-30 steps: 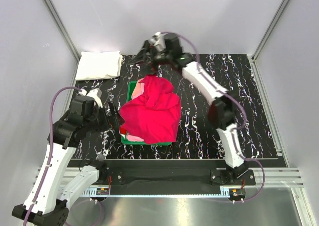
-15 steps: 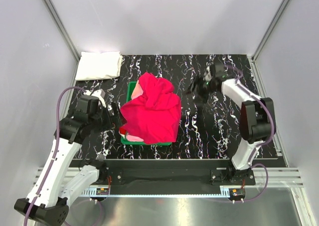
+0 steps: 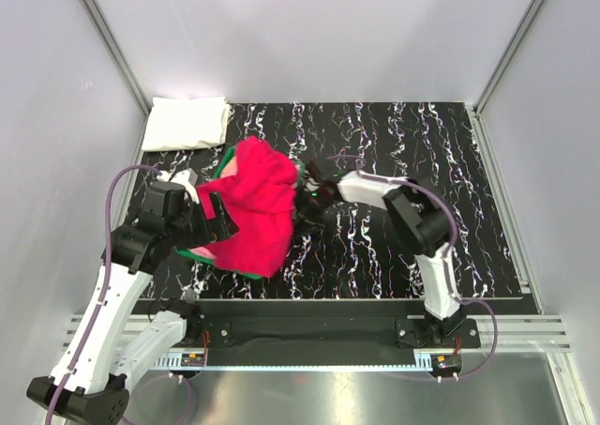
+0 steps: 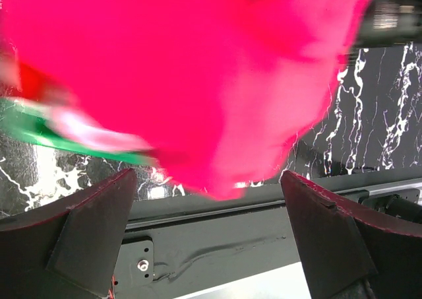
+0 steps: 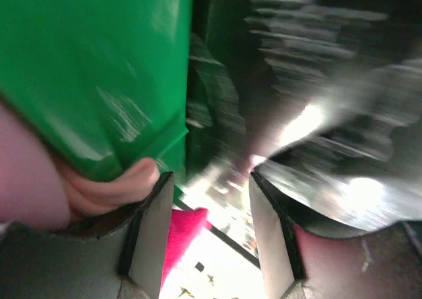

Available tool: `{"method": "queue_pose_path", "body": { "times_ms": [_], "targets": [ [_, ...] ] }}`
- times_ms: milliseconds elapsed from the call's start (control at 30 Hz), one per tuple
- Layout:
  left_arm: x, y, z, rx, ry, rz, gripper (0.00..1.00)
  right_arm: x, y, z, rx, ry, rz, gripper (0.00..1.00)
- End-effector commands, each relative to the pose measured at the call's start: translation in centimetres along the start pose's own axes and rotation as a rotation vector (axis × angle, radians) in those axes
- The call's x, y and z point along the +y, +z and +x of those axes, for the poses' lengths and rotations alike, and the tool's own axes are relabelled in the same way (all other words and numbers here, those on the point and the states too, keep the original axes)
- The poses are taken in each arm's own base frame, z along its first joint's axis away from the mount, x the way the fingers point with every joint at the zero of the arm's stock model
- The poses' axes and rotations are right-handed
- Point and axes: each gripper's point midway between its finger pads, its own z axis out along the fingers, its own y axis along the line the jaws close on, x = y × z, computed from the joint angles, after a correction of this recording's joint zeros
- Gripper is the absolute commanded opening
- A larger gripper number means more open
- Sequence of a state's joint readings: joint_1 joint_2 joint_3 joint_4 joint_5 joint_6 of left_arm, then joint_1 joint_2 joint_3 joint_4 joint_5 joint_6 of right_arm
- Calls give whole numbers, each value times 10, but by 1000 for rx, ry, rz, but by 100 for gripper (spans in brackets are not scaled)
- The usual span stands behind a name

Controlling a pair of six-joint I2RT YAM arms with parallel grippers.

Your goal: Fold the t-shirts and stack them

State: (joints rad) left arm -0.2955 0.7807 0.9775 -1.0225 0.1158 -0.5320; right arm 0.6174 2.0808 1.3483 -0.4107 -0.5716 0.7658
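A heap of magenta t-shirts (image 3: pixel 258 209) lies over the green basket (image 3: pixel 194 250), which is turned at an angle and sits left of the mat's middle. My left gripper (image 3: pixel 217 220) is at the heap's left side. In the left wrist view the left gripper (image 4: pixel 208 180) is wide open with nothing between its jaws, and the magenta cloth (image 4: pixel 198 68) hangs just ahead of it. A strip of white and red cloth (image 4: pixel 92 137) shows above the basket rim (image 4: pixel 39 131). My right gripper (image 3: pixel 307 198) is at the basket's right side. It (image 5: pixel 210 180) is open, beside the green wall (image 5: pixel 92 68) and pale pink cloth (image 5: pixel 99 193).
A folded white cloth (image 3: pixel 186 123) lies at the back left corner. The black marbled mat (image 3: pixel 412 162) covers the table. A metal rail (image 3: pixel 309 331) runs along the near edge. Grey walls close in the left and right sides.
My right arm swung from behind the basket, out to the right, then in against the basket's right side. The basket and heap shifted left and turned clockwise. My left gripper is now at the heap.
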Motion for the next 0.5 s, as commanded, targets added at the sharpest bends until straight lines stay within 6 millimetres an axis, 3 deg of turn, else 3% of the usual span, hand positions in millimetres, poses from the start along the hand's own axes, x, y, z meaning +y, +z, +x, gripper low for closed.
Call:
{"method": "queue_pose_path", "body": {
  "times_ms": [0,67,133,167,200,267,367,467],
  "targets": [
    [-8,-11,-11,-57,9,34,99,71,36,2,-7,-95,-92,57],
    [-6,-16,-11,-61,23,24,99,97,51,-12,-21,-125,-111,57],
    [0,-21,-9,-60,36,-6,99,117,66,-9,1,-146,-115,57],
    [1,-24,-10,-69,40,-12,99,111,87,-11,17,-146,-90,57],
    [5,-24,-10,-73,54,-29,99,145,80,-18,-3,-187,-134,58],
    [13,-26,-10,-77,65,-67,99,168,89,-16,21,-239,-166,61],
    [36,-27,-16,-109,89,-186,99,159,89,-9,32,-232,-123,64],
    [35,-32,-26,-150,101,-197,99,127,69,-6,-29,-199,-68,67]
  ]
}}
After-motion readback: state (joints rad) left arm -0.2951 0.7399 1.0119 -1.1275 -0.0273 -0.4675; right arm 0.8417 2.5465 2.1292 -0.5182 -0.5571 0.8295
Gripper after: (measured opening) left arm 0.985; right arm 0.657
